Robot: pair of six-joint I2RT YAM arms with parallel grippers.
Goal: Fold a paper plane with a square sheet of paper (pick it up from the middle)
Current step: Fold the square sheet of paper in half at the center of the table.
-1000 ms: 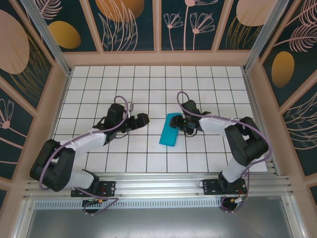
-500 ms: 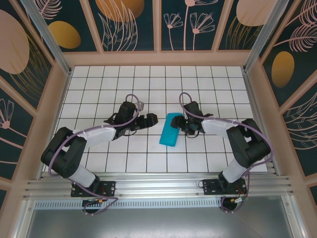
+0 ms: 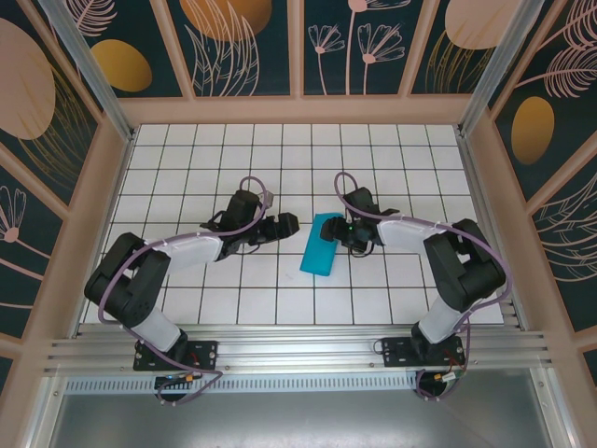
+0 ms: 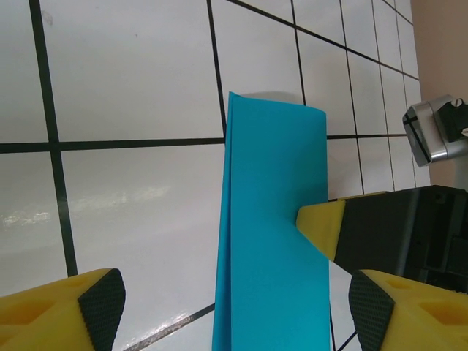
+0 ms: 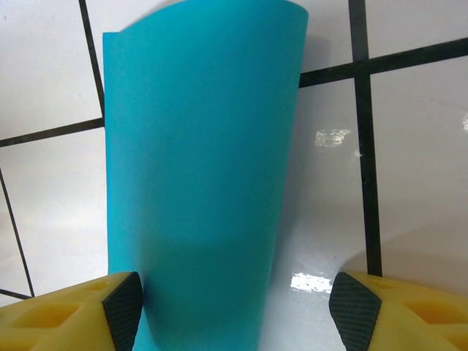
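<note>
Paper [image 3: 319, 245] folded once into a long teal strip, lying on the white tiled table [image 3: 187, 289] just right of centre in the overhead view, long axis nearly vertical in the frame and leaning a little right at the top. Shown in the left wrist view as a doubled paper [image 4: 272, 241], with the open edges down its left side and the far end, at upper centre, bowed slightly off the tiles above a thin shadow. Shown in the right wrist view as a broad paper [image 5: 197, 168] at centre, top edge likewise curved upward. Not yet a plane; judged an early stage, first crease made but not pressed fully flat.

Right gripper [image 3: 349, 233] set against the right long edge of the paper, jaws spread wide and clamped on nothing. Seen in its own view as right gripper [image 5: 238, 307] with the left pad [image 5: 123, 301] at the paper's edge and the right pad over bare tile. Seen also at the right of the left wrist view, one yellow finger [image 4: 319, 227] touching the folded edge, probably to pin the layers down during creasing.

Left gripper [image 3: 284, 224] placed left of the paper, near but apart, pointed at it. Jaws of the left gripper [image 4: 235, 306] wide, holding nothing. Probably stationed there to press along the open side.
</note>
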